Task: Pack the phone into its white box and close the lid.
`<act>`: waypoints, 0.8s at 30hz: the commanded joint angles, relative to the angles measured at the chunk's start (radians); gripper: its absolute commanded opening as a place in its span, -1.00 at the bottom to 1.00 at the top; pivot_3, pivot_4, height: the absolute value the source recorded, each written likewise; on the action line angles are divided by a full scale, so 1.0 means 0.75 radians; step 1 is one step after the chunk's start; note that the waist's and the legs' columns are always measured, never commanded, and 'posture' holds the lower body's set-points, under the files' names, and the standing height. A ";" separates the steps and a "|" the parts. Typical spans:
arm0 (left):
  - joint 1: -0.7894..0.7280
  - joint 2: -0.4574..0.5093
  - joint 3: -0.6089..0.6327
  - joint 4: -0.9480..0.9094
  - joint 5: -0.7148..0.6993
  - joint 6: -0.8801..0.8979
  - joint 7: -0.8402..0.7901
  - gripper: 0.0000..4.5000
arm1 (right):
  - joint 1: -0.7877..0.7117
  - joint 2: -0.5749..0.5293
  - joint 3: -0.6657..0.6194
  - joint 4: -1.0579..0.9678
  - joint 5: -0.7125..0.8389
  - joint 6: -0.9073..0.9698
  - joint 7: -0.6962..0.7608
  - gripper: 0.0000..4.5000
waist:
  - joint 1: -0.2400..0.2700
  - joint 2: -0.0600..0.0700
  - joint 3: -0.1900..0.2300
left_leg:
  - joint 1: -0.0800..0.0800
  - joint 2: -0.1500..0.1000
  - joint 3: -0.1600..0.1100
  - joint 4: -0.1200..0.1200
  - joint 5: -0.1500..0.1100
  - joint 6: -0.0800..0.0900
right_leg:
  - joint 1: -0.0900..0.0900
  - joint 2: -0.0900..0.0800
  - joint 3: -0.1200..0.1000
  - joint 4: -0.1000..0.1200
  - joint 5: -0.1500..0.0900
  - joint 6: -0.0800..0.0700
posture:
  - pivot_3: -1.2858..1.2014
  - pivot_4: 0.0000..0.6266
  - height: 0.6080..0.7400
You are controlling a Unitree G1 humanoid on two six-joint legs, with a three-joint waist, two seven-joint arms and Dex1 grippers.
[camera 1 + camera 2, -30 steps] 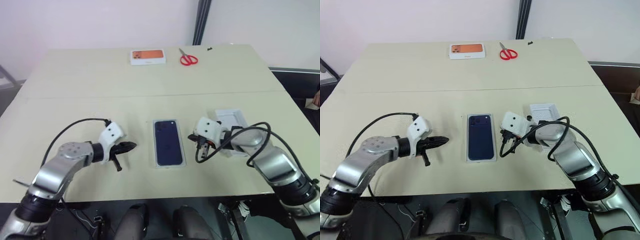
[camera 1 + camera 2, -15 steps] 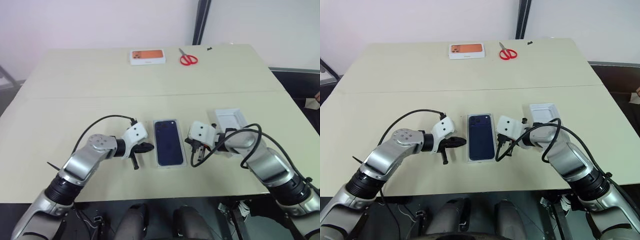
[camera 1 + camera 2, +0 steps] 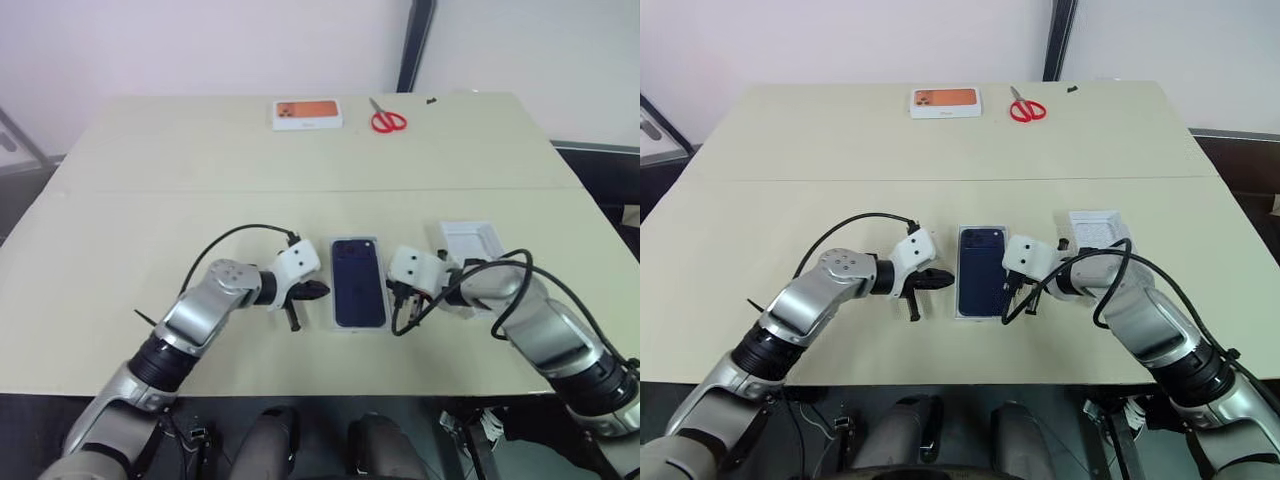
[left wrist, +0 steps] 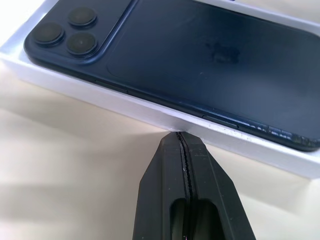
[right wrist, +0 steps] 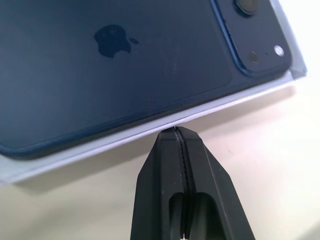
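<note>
The dark blue phone [image 3: 358,280] lies face down in the white box [image 3: 358,327] at the middle of the table, camera cluster toward the far end. My left gripper [image 3: 322,290] is shut, and its tip meets the box's left wall [image 4: 125,107]. On the other side my right gripper [image 3: 1009,291] is also shut, its tip against the box's right rim [image 5: 100,145]. Neither holds anything. The lid [image 3: 470,240] lies inside up to the right of the box, partly hidden behind my right arm.
A white box with an orange picture [image 3: 307,114] and red scissors [image 3: 388,120] lie at the far edge of the table. A seam runs across the beige tabletop behind the phone. The table's front edge is close below both arms.
My left gripper has swung right across the table, from well clear of the box to its left wall. The right gripper has stayed by the box's right side. Both remain shut.
</note>
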 commanded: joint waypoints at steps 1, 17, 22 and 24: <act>-0.063 -0.081 -0.079 0.038 0.020 -0.057 -0.047 -0.99 | 0.023 -0.042 -0.068 -0.050 0.015 -0.027 0.019 -1.00 | 0.000 0.000 0.000 | 0.000 0.000 0.000 0.000 0.000 0.000 | 0.000 0.000 0.000 0.000 0.000 0.000 | 0.03 -0.52 1.00; -0.149 -0.244 -0.102 0.244 0.108 -0.156 -0.094 -0.99 | 0.117 -0.132 -0.165 -0.030 0.010 -0.052 0.035 -1.00 | -0.010 0.000 0.000 | 0.000 0.000 0.000 0.000 0.000 0.000 | 0.001 0.000 0.000 0.000 0.000 0.000 | 0.03 -0.52 1.00; -0.147 -0.251 -0.093 0.254 0.116 -0.155 -0.094 -0.99 | 0.106 -0.142 -0.169 -0.009 0.006 -0.065 0.042 -1.00 | -0.009 0.000 0.000 | 0.000 0.000 0.000 0.001 0.000 0.000 | 0.001 0.000 0.000 0.000 0.000 0.000 | 0.03 -0.52 1.00; -0.143 -0.250 -0.090 0.249 0.115 -0.147 -0.096 -0.99 | 0.101 -0.148 -0.172 0.005 0.002 -0.074 0.043 -1.00 | -0.009 0.000 0.000 | 0.000 0.000 0.000 0.001 0.000 0.000 | 0.001 0.000 0.000 0.000 0.000 0.000 | 0.03 -0.52 1.00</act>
